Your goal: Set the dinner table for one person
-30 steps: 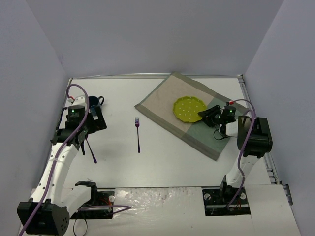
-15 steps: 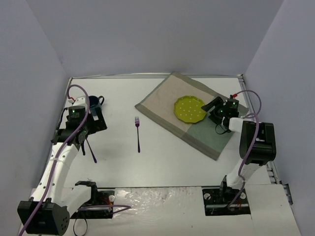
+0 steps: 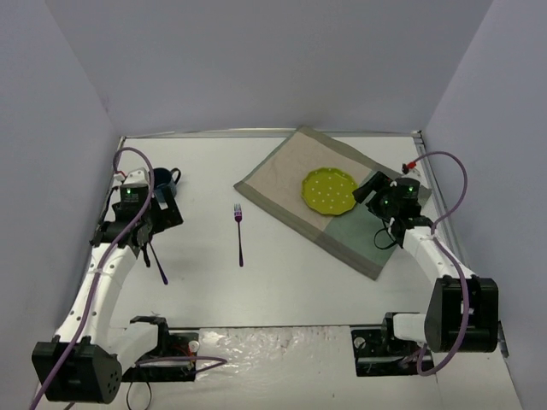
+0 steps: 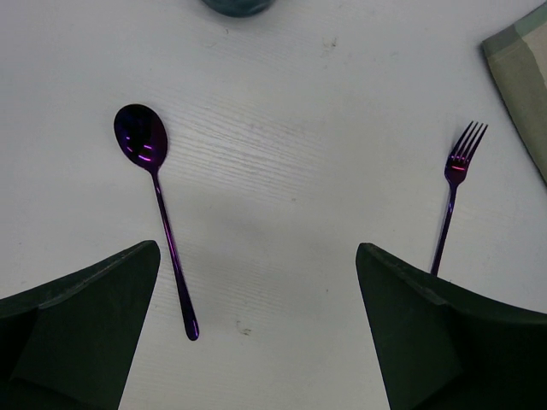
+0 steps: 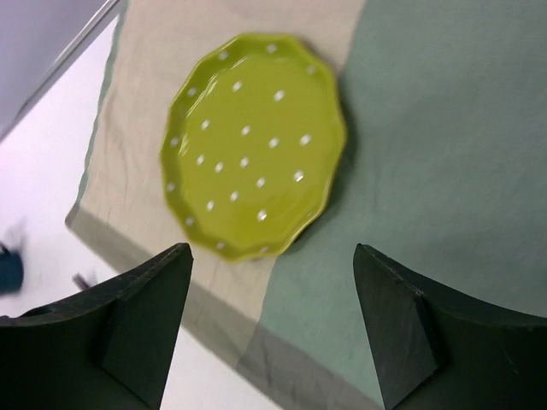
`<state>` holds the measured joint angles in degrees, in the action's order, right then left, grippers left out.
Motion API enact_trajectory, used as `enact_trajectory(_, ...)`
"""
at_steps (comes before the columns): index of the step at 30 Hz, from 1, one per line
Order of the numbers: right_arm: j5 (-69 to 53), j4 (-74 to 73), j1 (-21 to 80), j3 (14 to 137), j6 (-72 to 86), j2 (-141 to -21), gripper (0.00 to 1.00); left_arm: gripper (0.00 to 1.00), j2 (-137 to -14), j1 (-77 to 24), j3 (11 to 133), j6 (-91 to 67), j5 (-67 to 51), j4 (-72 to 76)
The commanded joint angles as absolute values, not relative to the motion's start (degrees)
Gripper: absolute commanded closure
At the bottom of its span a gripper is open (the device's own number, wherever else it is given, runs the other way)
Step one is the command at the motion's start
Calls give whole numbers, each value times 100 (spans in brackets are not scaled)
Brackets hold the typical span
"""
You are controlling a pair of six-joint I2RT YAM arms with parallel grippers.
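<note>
The white dinner table [image 3: 291, 273] holds a beige-and-green placemat [image 3: 273, 175] set at an angle. A yellow-green dotted plate [image 3: 329, 189] lies on it and also shows in the right wrist view [image 5: 252, 145]. My right gripper [image 3: 373, 190] is open and empty, just right of the plate, above the mat's green part [image 5: 273, 333]. A purple fork [image 3: 239, 232] lies mid-table. A purple spoon [image 3: 161, 269] lies at the left. My left gripper [image 3: 161, 218] is open and empty above the table [image 4: 256, 342], with the spoon [image 4: 158, 201] to its left and the fork [image 4: 453, 184] to its right.
A dark blue mug [image 3: 164, 179] stands at the far left, just behind my left gripper; only its edge shows in the left wrist view [image 4: 238, 7]. Grey walls enclose the table on three sides. The table's metal edge [image 3: 423, 171] runs close to my right arm.
My right arm has swung outward to the right and its gripper has drawn back slightly from the plate's right edge. The plate stays put. My left arm has barely shifted.
</note>
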<state>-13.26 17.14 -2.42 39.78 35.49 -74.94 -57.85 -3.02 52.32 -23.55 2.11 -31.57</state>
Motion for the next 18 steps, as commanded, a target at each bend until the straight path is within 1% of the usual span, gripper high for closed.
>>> enact_trajectory(1,-720,1402,479,4059,2857,-6609,25,3,-6118,-78,5902,-2698,539,-3140)
enact_trajectory(6,-766,1318,791,4030,2574,-6006,20,3,-7026,393,6608,-2853,465,-3010)
enact_trajectory(12,-1276,1398,865,4019,2381,-5736,11,3,-8211,1012,7499,-3371,1,-2832)
enact_trajectory(18,-1552,1474,913,3925,2244,-5640,8,3,-9709,1089,8449,-3526,217,-2898)
